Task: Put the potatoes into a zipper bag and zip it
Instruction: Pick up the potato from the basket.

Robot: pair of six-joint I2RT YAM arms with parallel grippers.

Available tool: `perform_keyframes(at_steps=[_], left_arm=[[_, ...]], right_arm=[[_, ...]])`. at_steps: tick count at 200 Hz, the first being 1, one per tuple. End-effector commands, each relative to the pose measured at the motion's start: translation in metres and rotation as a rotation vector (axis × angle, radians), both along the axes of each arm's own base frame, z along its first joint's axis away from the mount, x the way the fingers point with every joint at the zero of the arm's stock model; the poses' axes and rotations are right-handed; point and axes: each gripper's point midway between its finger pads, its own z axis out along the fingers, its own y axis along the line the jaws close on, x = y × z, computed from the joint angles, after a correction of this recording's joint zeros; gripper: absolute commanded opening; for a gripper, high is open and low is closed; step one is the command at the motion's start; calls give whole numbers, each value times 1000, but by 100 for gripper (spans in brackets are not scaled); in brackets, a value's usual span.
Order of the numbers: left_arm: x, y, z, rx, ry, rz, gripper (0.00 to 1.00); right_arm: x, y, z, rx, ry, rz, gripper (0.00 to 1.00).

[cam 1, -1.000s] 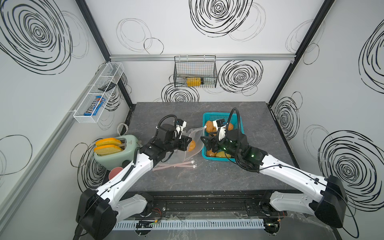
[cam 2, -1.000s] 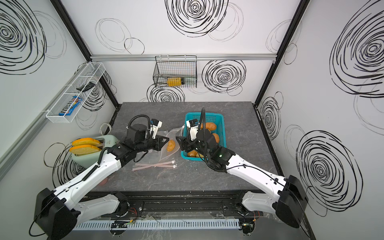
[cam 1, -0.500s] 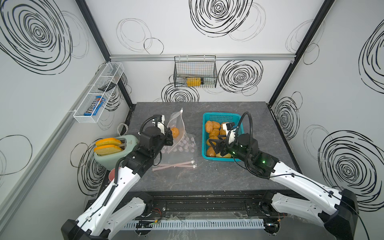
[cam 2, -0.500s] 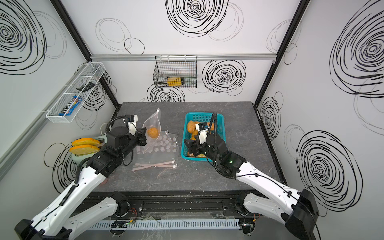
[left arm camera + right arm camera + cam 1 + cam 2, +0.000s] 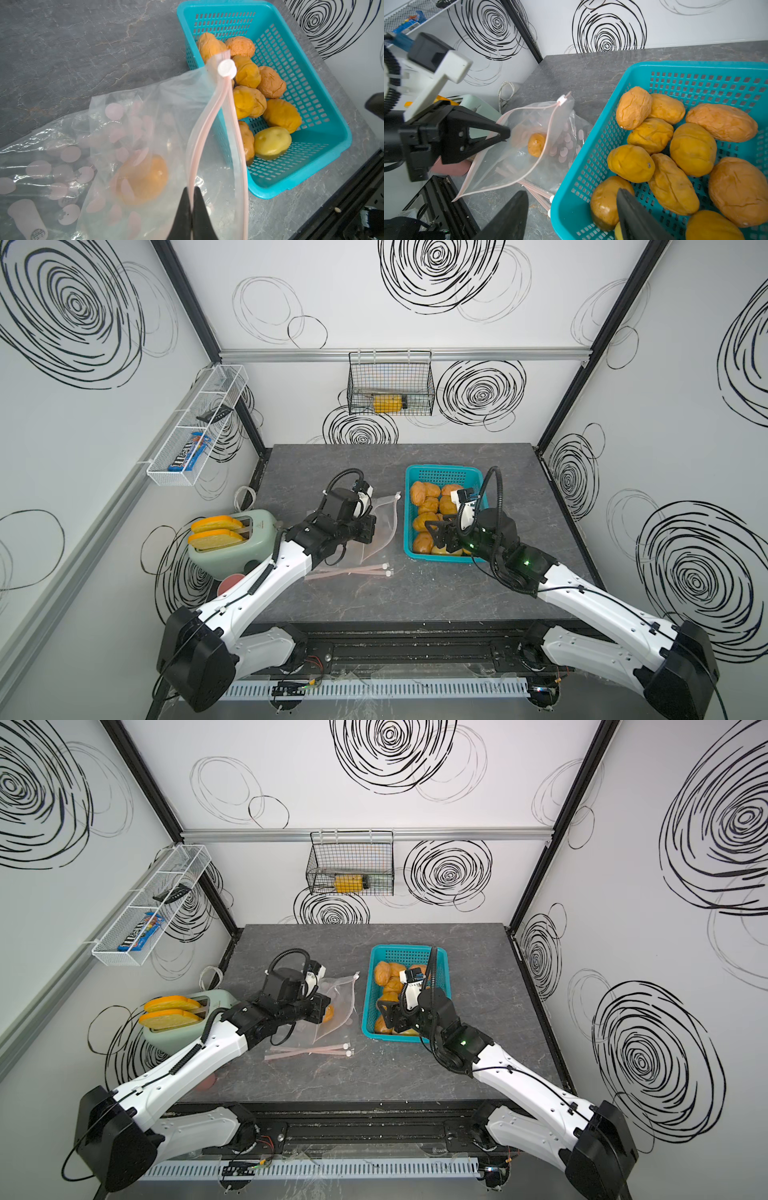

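R tool (image 5: 571,192) spread wide, empty, back over near end of basket (image 5: 324,133). L tool (image 5: 191,189) clenched on bag (image 5: 158,108) rim; bag lowered again mid-counter, mouth agape beside basket. One potato (image 5: 143,180) bagged; other potatoes (image 5: 247,71) still in basket, so next pick likely.

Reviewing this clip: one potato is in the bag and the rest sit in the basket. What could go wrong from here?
1. The left gripper pinches only one side of the rim of the bag, though the mouth hangs wide open. A potato dropped in could catch the rim or tug the bag free.
2. The right gripper is open, its jaws straddling the wall of the basket. Closing there might grab the wall instead of a potato.
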Motion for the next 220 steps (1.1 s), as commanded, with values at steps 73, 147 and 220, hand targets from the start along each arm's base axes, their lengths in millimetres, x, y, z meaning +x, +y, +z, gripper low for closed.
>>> perform_keyframes(at_steps=[73,147,220], left_arm=[[-14,-40,-16,59,62,-90,0],[-4,2,-2,-63,-22,25,0],[-7,4,-6,-36,-19,36,0]], right_arm=[[30,-25,-76,-70,262,-22,72],[67,-9,-108,-49,405,-36,76],[93,0,-142,-89,480,-69,77]])
